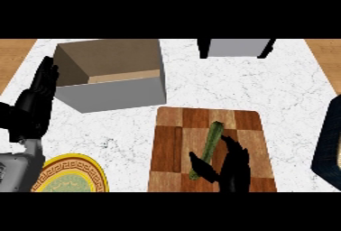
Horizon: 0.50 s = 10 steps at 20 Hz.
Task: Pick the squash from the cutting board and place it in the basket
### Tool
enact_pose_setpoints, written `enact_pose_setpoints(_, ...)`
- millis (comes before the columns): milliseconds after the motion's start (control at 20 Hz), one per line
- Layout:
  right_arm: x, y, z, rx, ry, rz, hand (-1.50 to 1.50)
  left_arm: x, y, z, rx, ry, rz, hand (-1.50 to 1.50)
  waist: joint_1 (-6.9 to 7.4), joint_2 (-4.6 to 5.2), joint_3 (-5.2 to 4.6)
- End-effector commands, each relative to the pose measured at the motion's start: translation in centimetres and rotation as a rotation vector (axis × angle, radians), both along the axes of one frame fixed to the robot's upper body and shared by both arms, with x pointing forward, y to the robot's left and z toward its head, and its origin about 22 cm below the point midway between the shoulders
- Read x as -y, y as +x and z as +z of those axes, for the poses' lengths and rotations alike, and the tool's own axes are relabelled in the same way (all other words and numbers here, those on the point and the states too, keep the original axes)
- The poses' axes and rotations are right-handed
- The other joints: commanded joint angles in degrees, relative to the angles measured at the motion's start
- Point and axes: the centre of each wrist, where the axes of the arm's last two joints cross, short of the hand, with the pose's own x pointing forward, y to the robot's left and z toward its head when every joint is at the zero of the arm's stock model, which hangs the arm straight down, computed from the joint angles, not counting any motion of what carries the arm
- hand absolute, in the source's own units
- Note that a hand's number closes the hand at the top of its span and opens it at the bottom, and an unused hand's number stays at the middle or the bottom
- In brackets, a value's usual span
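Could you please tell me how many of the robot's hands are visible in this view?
2. The left hand rests open at the left edge, beside the grey box. The right hand is over the cutting board, fingers around the green squash.

left robot hand (36, 97) open, right robot hand (230, 164) pinching

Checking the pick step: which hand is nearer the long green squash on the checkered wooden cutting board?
Right. The right hand is around the long green squash; the left hand rests open at the left edge.
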Motion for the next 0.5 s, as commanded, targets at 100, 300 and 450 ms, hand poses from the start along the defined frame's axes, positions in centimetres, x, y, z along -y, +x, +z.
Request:
enact_pose_setpoints(100,-0.6,1.3,-1.8,-0.091,-0.007,0.058,1.50,1.0,-0.6,-2.3,-0.145,-0.011,0.011,0.00,0.44,1.15,-0.46)
enact_pose_setpoints(300,-1.1,0.9,-2.6,-0.058,0.018,0.055,1.50,1.3,-0.5,-3.4,-0.139,-0.021,0.027,0.00,0.34,1.20,-0.47)
enact_pose_setpoints(450,-1.0,-1.1,-2.1,-0.038,0.029,0.172,1.50,-0.5,0.1,-2.2,-0.158,-0.039,0.008,0.00,-0.09,1.07,-0.50)
